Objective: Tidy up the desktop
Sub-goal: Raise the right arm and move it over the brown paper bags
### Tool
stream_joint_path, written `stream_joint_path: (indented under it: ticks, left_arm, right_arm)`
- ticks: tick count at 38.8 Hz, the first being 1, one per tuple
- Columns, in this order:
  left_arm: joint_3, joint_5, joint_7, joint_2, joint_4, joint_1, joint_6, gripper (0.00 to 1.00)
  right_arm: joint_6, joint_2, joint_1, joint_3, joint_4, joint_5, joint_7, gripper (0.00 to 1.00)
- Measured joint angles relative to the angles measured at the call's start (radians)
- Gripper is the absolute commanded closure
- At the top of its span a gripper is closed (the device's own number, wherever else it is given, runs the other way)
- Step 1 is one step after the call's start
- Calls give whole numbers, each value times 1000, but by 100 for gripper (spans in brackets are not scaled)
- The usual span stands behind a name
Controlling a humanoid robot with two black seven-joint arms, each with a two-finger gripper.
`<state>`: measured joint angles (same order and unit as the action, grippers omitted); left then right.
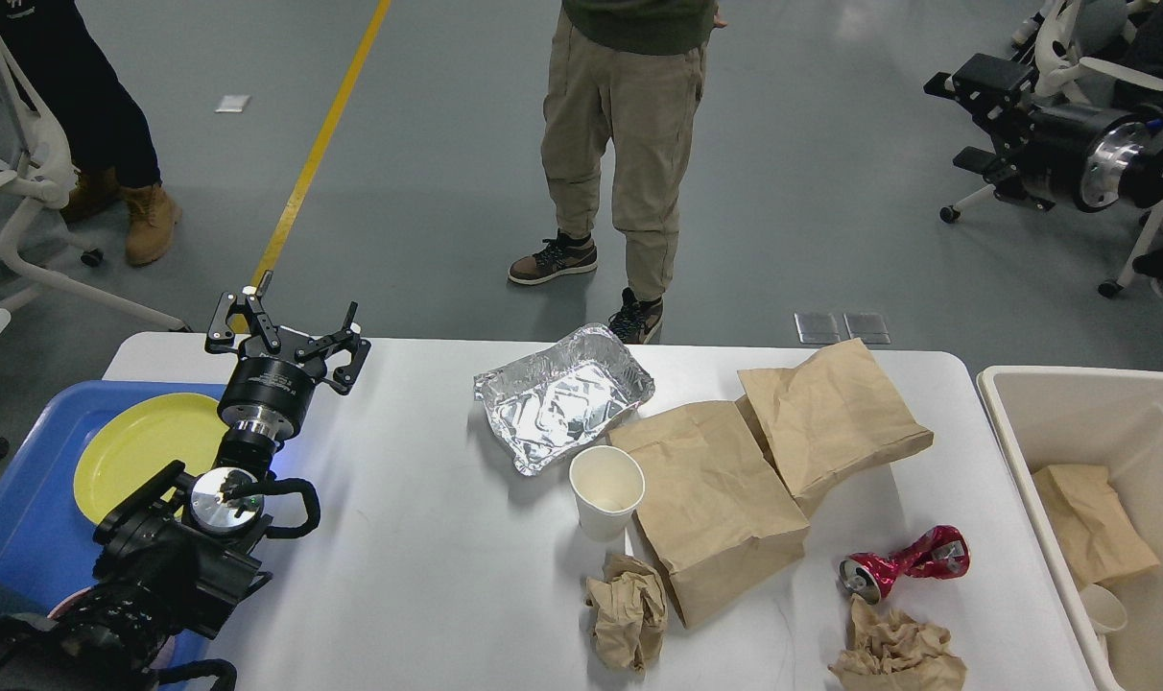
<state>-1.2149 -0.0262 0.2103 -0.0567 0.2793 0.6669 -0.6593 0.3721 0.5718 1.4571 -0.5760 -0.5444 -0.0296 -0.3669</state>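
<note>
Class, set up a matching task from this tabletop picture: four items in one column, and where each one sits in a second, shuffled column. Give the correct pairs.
Items
1. yellow plate
2. crushed red can
3. foil tray
4. white paper cup

Places
A. desktop, between the foil tray and a crumpled paper ball
B. in the blue tray
C. far middle of the desktop
D. desktop, near the beige bin

Pairs: 1-B, 2-D, 3-C, 4-A

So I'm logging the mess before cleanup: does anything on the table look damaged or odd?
Yes. A red can lies crushed on its side near the desktop's right front, just behind a crumpled paper wad. Two brown bags lie flat and overlapping. The foil tray is dented and askew. The paper cup stands upright.
</note>
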Motion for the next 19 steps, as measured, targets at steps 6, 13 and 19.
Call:
stream_joint_path:
  ticks: [6,13,19]
  left_arm:
    - [0,0,0,0,0,0,1,4]
    - [0,0,0,0,0,1,1,4]
    - [0,0,0,0,0,1,1,4]
  right_arm:
    - [5,3,69,-196,-142,-1,-2,0]
    - [64,11,174,-341,-279,-1,-3,0]
    - [145,14,187,-332,-314,0,-2,0]
